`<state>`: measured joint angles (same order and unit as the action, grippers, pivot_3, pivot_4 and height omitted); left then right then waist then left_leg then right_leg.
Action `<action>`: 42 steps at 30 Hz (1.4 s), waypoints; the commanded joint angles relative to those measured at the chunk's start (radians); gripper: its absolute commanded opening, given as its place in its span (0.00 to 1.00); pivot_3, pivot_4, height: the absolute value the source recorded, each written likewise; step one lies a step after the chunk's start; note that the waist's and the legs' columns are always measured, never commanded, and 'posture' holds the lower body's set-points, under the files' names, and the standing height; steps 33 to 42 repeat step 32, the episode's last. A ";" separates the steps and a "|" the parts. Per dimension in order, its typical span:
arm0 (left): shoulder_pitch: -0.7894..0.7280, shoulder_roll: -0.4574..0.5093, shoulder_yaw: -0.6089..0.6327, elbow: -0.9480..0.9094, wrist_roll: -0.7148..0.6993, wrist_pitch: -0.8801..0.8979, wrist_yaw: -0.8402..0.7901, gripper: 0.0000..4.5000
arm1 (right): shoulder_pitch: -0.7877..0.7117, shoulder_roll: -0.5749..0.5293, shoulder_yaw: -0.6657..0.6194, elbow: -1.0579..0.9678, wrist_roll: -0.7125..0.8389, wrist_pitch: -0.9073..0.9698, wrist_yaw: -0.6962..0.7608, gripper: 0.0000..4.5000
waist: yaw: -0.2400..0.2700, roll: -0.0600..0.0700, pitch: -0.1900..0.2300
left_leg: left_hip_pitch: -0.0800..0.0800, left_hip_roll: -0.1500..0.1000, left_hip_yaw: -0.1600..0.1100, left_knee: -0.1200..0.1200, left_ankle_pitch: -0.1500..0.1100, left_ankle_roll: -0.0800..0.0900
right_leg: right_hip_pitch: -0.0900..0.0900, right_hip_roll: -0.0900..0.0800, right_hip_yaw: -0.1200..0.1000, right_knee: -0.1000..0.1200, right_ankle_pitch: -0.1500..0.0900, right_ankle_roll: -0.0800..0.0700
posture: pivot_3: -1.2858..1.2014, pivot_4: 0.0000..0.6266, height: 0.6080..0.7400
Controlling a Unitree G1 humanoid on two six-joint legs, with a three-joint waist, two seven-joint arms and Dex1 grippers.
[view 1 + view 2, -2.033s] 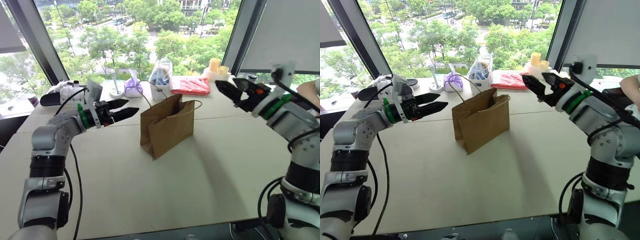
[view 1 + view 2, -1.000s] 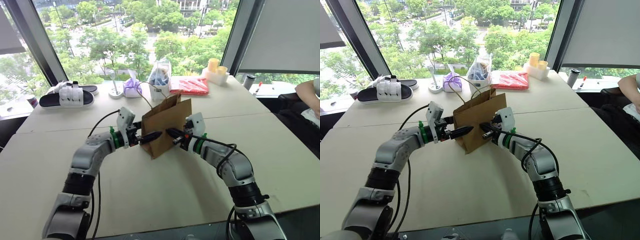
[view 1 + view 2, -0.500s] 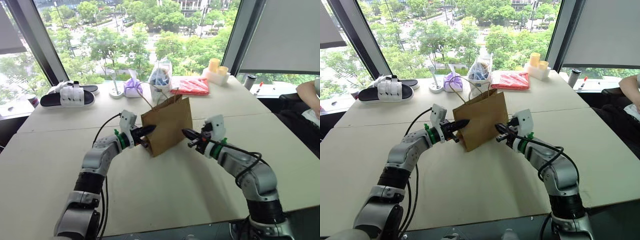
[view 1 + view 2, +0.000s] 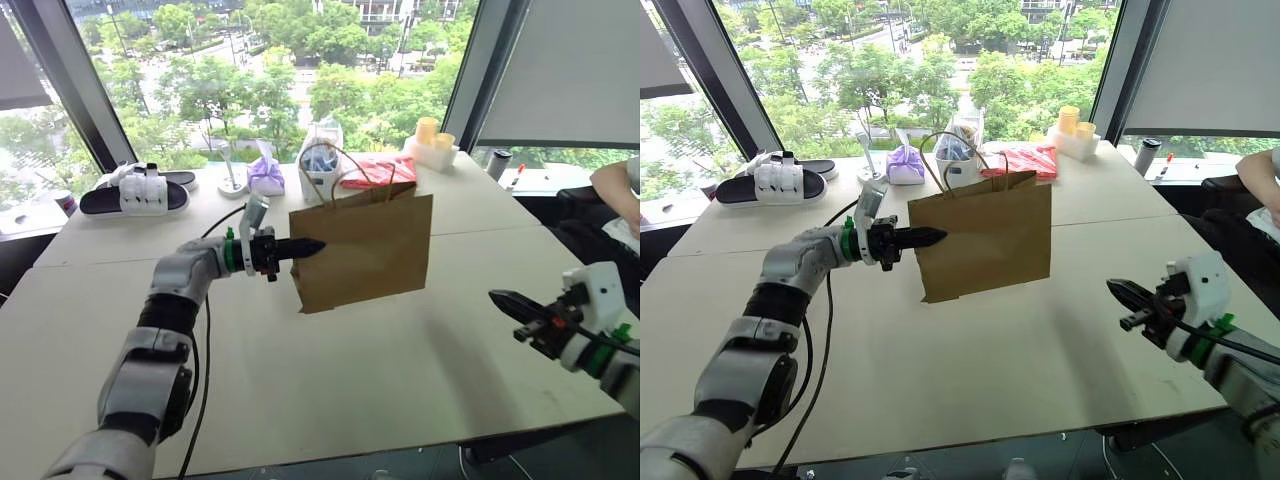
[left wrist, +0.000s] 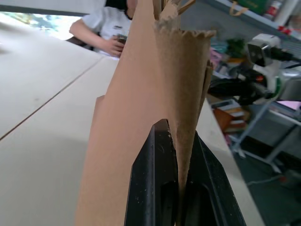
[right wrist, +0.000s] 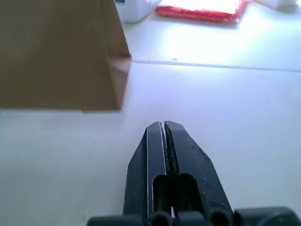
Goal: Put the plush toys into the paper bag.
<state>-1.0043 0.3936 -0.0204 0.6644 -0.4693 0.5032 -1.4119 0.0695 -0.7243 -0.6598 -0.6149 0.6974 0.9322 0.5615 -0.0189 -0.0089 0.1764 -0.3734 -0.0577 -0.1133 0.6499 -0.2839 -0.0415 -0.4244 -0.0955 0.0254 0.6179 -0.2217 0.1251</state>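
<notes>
Left gripper (image 4: 308,246) clamps the paper bag (image 4: 365,250) (upright); right gripper (image 4: 505,301) closed, empty.

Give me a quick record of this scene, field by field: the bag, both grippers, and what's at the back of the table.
paper bag: brown, pinched at its side edge
left gripper: shut on the paper bag's edge
right gripper: shut, holding nothing, apart from the bag
back of table: purple pouch, red packet, black-and-white sandal

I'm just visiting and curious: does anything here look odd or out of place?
Yes: the paper bag hangs tilted, one lower corner raised, pinched at its side edge by the left gripper. A black-and-white sandal lies on the table.
</notes>
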 commanded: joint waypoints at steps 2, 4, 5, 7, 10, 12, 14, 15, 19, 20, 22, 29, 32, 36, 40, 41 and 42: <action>-0.039 0.000 -0.080 0.118 0.081 -0.128 -0.183 0.01 | -0.036 -0.022 -0.079 -0.053 0.118 0.030 -0.017 0.01 | -0.001 0.000 0.000 | 0.000 0.000 0.000 0.000 0.000 0.000 | 0.000 0.000 0.000 0.000 0.000 0.000 | 0.52 0.24 1.00; -0.047 -0.011 -0.098 0.170 0.110 -0.187 -0.201 0.01 | -0.029 -0.029 -0.081 -0.067 0.135 0.037 -0.027 0.01 | 0.003 0.000 0.000 | 0.000 0.001 0.000 0.000 0.000 0.000 | 0.000 0.000 0.000 0.000 0.000 0.000 | 0.52 0.24 1.00; -0.051 -0.018 -0.102 0.194 0.118 -0.210 -0.202 0.01 | -0.025 -0.030 -0.082 -0.073 0.147 0.040 -0.032 0.01 | 0.006 0.000 0.000 | 0.000 0.001 -0.001 0.000 0.000 0.000 | 0.000 0.000 0.000 0.000 0.000 0.000 | 0.52 0.24 1.00; -0.060 -0.033 -0.101 0.254 0.143 -0.265 -0.193 0.06 | -0.015 -0.033 -0.067 -0.087 0.156 0.041 -0.040 0.01 | 0.009 -0.001 0.000 | -0.001 0.000 -0.001 0.001 0.000 0.000 | 0.000 0.000 0.000 0.000 0.000 0.000 | 0.52 0.24 1.00; -0.068 -0.045 -0.083 0.315 0.173 -0.320 -0.167 0.29 | -0.037 -0.035 -0.034 -0.091 0.171 0.039 -0.065 0.01 | 0.010 -0.001 0.001 | -0.002 0.000 -0.001 0.001 0.000 0.000 | 0.000 0.000 0.000 -0.001 0.000 0.000 | 0.52 0.24 1.00; -0.058 -0.039 -0.071 0.309 0.176 -0.327 -0.157 0.52 | -0.065 -0.040 -0.006 -0.077 0.174 0.033 -0.078 0.01 | 0.009 -0.002 0.001 | -0.002 0.000 -0.001 0.002 0.000 0.001 | 0.000 0.000 0.000 -0.001 0.000 0.000 | 0.52 0.24 1.00; -0.029 -0.023 -0.068 0.264 0.180 -0.321 -0.150 0.73 | -0.086 -0.047 0.022 -0.066 0.171 0.027 -0.077 0.01 | 0.006 -0.002 0.001 | -0.002 0.000 -0.001 0.002 0.000 0.001 | 0.000 0.000 0.000 0.000 0.000 0.000 | 0.52 0.24 1.00; -0.005 -0.007 -0.069 0.225 0.186 -0.315 -0.138 0.84 | -0.097 -0.053 0.037 -0.057 0.170 0.023 -0.071 0.01 | 0.005 -0.002 0.001 | -0.001 0.000 -0.001 0.001 0.000 0.001 | 0.000 0.000 0.000 0.000 0.000 0.000 | 0.52 0.24 1.00; 0.096 0.079 -0.042 0.028 0.181 -0.252 -0.080 0.99 | -0.124 -0.096 0.076 -0.033 0.163 0.011 -0.030 0.01 | -0.001 -0.002 0.001 | -0.001 0.001 -0.001 0.000 0.000 0.001 | -0.001 0.000 0.000 0.000 0.000 0.000 | 0.52 0.24 1.00; 0.133 0.110 -0.030 -0.045 0.175 -0.232 -0.059 0.99 | -0.128 -0.116 0.086 -0.027 0.159 0.007 -0.008 0.01 | -0.001 -0.002 0.001 | -0.001 0.001 -0.001 0.000 -0.001 0.001 | -0.001 0.000 0.000 0.000 0.000 0.000 | 0.52 0.24 1.00; 0.208 0.173 0.004 -0.210 0.129 -0.134 -0.033 0.99 | -0.131 -0.155 0.103 -0.024 0.163 -0.003 0.043 0.01 | 0.002 -0.002 0.001 | -0.001 0.001 -0.001 0.000 -0.001 0.001 | -0.002 0.000 0.000 0.001 0.000 0.000 | 0.52 0.24 1.00; 0.464 0.344 0.128 -0.725 -0.031 0.163 0.088 0.99 | -0.129 -0.338 0.124 0.016 0.096 -0.075 0.240 0.01 | 0.009 -0.002 0.001 | -0.002 0.002 -0.002 0.001 -0.001 0.001 | 0.000 -0.001 0.000 -0.001 0.000 0.000 | 0.52 0.24 1.00; 0.563 0.365 0.193 -0.874 -0.112 0.250 0.159 0.99 | -0.151 -0.379 0.114 0.044 0.103 -0.093 0.291 0.01 | 0.010 -0.002 0.001 | -0.002 0.002 -0.002 0.002 -0.001 0.001 | 0.001 -0.001 0.000 -0.001 0.000 0.000 | 0.52 0.24 1.00; 0.563 0.365 0.193 -0.874 -0.112 0.250 0.159 0.99 | -0.151 -0.379 0.114 0.044 0.103 -0.093 0.291 0.01 | 0.010 -0.002 0.001 | -0.002 0.002 -0.002 0.002 -0.001 0.001 | 0.001 -0.001 0.000 -0.001 0.000 0.000 | 0.52 0.24 1.00; 0.563 0.365 0.193 -0.874 -0.112 0.250 0.159 0.99 | -0.151 -0.379 0.114 0.044 0.103 -0.093 0.291 0.01 | 0.010 -0.002 0.001 | -0.002 0.002 -0.002 0.002 -0.001 0.001 | 0.001 -0.001 0.000 -0.001 0.000 0.000 | 0.52 0.24 1.00; 0.563 0.365 0.193 -0.874 -0.112 0.250 0.159 0.99 | -0.151 -0.379 0.114 0.044 0.103 -0.093 0.291 0.01 | 0.010 -0.002 0.001 | -0.002 0.002 -0.002 0.002 -0.001 0.001 | 0.001 -0.001 0.000 -0.001 0.000 0.000 | 0.52 0.24 1.00; 0.563 0.365 0.193 -0.874 -0.112 0.250 0.159 0.99 | -0.151 -0.379 0.114 0.044 0.103 -0.093 0.291 0.01 | 0.010 -0.002 0.001 | -0.002 0.002 -0.002 0.002 -0.001 0.001 | 0.001 -0.001 0.000 -0.001 0.000 0.000 | 0.52 0.24 1.00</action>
